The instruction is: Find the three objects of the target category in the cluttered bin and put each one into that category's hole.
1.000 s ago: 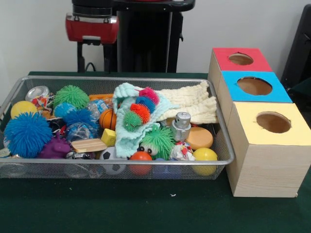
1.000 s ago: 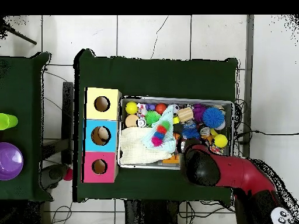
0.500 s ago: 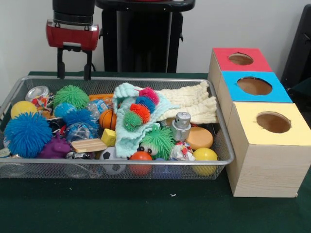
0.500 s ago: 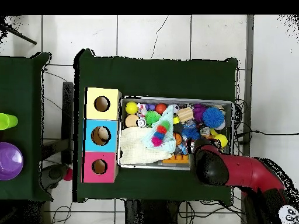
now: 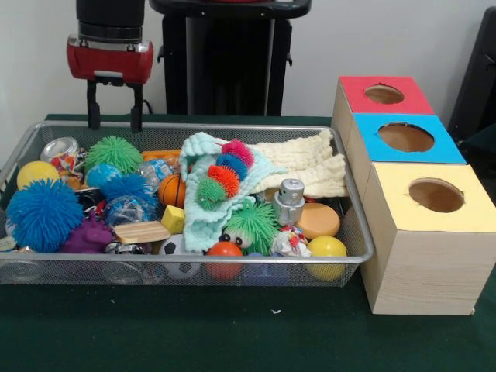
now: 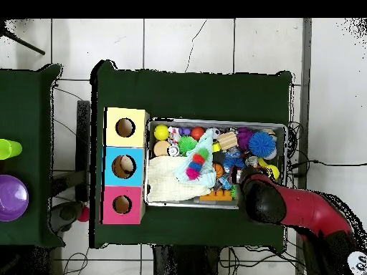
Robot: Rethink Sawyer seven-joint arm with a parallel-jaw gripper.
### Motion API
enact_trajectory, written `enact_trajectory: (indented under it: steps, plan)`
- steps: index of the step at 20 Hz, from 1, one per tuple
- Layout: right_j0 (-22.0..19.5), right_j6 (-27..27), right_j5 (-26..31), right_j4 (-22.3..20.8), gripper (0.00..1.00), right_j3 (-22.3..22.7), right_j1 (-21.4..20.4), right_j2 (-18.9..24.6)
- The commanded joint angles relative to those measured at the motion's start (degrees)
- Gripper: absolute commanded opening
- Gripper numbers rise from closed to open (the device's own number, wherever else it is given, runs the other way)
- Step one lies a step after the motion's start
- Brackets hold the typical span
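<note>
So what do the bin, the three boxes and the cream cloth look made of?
Bin: fine wire mesh with a metal rim, see-through and silvery. Boxes: pale wood by the grain on the sides, tops matte red, blue and yellow, probably painted. Cloth: soft woven fabric, crinkled and ribbed.

You get even, soft indoor light with no harsh glare; the bin [image 5: 186, 263] casts faint shadows on the table [image 5: 232, 333], and fine detail looks slightly soft.
</note>
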Motion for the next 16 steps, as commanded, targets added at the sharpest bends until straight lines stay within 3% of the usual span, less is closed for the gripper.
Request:
enact_trajectory:
  steps: [1,10,16]
  plan:
    - [-0.4,7.0,3.6,6.4,1.00,0.7,2.5,3.7]
    - [3.4,9.0,0.2,7.7,1.00,2.8,1.6,0.7]
    - [15.9,10.4,2.4,2.5,1.00,-0.9,1.0,-8.7]
